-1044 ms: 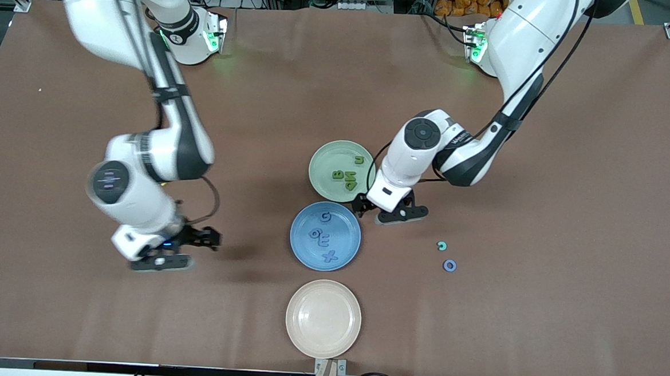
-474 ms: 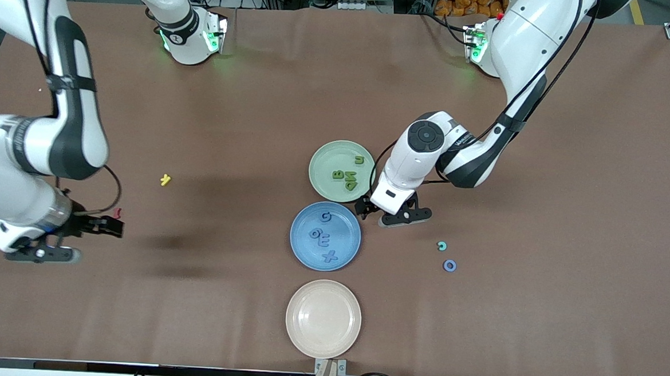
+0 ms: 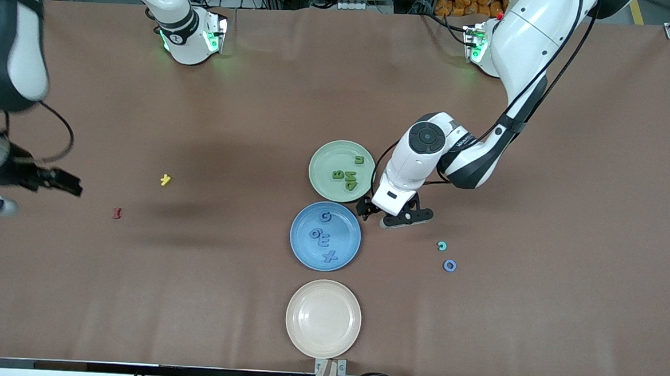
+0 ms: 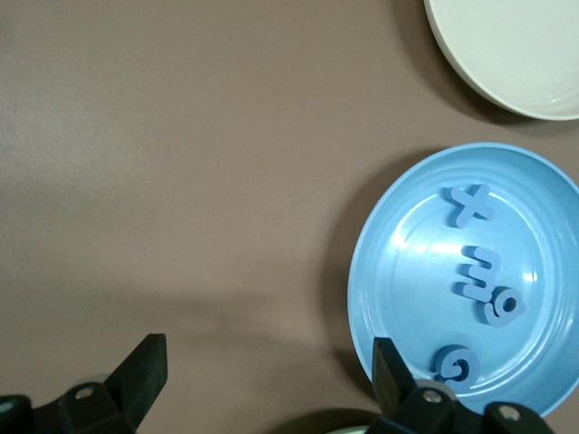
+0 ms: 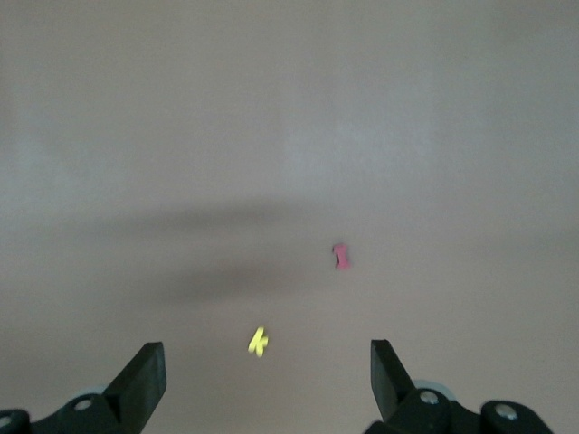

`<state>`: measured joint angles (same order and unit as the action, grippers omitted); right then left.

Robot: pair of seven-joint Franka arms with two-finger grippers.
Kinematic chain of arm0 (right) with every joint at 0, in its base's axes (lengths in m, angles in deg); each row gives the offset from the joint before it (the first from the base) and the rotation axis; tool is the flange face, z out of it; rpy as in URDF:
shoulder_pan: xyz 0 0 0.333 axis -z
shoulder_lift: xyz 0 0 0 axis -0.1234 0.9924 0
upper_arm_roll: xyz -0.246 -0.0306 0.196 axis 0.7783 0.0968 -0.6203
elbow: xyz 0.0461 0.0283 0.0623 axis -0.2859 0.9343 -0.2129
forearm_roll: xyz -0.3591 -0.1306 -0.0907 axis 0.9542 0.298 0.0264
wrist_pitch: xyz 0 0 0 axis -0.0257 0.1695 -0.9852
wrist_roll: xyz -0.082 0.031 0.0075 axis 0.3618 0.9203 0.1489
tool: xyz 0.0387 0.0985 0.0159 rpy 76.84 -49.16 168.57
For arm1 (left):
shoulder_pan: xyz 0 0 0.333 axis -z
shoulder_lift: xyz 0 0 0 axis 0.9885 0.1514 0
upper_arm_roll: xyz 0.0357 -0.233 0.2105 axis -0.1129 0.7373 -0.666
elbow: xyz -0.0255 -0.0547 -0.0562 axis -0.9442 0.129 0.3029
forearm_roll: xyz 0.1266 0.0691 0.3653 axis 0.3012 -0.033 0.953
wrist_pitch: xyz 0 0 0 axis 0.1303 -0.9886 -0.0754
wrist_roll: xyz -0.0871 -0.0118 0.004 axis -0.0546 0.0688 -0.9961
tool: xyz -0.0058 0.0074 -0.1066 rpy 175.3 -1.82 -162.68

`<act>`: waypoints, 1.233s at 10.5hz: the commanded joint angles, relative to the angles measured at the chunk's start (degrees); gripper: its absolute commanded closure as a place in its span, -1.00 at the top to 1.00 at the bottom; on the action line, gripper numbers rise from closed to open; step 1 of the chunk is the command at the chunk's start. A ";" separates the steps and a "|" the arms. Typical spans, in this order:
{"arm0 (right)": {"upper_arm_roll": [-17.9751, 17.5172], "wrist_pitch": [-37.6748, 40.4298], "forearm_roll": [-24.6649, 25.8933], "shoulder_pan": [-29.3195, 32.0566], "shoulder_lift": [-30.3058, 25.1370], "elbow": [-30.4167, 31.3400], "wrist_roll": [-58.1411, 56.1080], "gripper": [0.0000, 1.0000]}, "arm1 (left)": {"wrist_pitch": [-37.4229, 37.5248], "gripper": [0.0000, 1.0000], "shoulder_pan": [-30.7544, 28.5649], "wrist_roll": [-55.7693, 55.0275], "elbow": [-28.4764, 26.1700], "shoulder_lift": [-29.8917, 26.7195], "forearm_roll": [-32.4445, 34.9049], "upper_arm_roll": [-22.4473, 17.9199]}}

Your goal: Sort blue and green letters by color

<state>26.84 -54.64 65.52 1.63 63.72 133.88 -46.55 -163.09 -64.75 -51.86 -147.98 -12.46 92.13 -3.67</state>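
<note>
Green letters u (image 3: 359, 160), B (image 3: 337, 174) and two more (image 3: 350, 182) lie in the green plate (image 3: 322, 156). Blue letters G (image 3: 326, 217), a 6-like piece (image 3: 315, 233), E (image 3: 325, 241) and X (image 3: 329, 256) lie in the blue plate (image 3: 351, 234); the left wrist view shows that plate (image 4: 398, 280) with X (image 4: 470, 204) and E (image 4: 479, 271). A blue ring (image 3: 449, 265) and a teal C-like piece (image 3: 441, 246) lie on the table toward the left arm's end. My left gripper (image 3: 375, 212) (image 4: 269, 375) is open and empty beside both plates. My right gripper (image 3: 70, 186) (image 5: 267, 380) is open and empty, over the right arm's end.
A yellow K-shaped piece (image 3: 165, 180) (image 5: 259, 342) and a dark red I-shaped piece (image 3: 117, 213) (image 5: 342, 257) lie on the table toward the right arm's end. A cream plate (image 3: 323, 318) (image 4: 516, 54) with nothing in it stands nearest the front camera.
My right arm has swung far toward its end of the table, uncovering the yellow and dark red pieces. My left gripper has hardly moved.
</note>
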 commanded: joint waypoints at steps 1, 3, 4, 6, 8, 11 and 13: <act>-0.99 10.50 1.20 0.71 -10.54 1.93 1.57 1.00 | 0.55 1.00 0.07 1.20 0.77 -1.14 -0.07 -1.74; -0.98 17.54 1.20 1.23 -13.71 -0.62 1.57 1.00 | 3.69 1.00 -0.10 3.12 1.99 -2.46 -0.16 -3.32; -1.07 22.10 1.64 1.15 -14.16 -3.50 1.66 1.00 | 6.93 1.00 -1.41 4.53 3.92 -2.38 -0.07 -3.32; -1.86 30.29 6.54 -0.25 -12.94 -13.25 1.75 1.00 | 12.30 1.00 -2.65 7.08 6.22 -2.46 -0.33 -3.32; -1.86 29.53 6.47 -0.78 -11.45 -13.99 2.01 1.00 | 14.86 1.00 -4.75 10.24 6.49 -3.43 -0.51 -3.32; -1.86 22.86 6.30 -0.96 -10.74 -8.11 2.36 1.00 | 19.78 1.00 -9.05 17.17 6.49 -5.53 -0.95 -2.98; -1.86 22.59 5.69 -0.87 -10.65 -8.80 2.36 1.00 | 23.64 1.00 -11.69 21.48 6.58 -7.20 -1.04 -2.80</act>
<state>24.96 -31.59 70.74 1.12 54.04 124.91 -45.25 -143.91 -73.85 -35.51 -141.03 -16.85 92.13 -7.02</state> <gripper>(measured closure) 0.000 0.000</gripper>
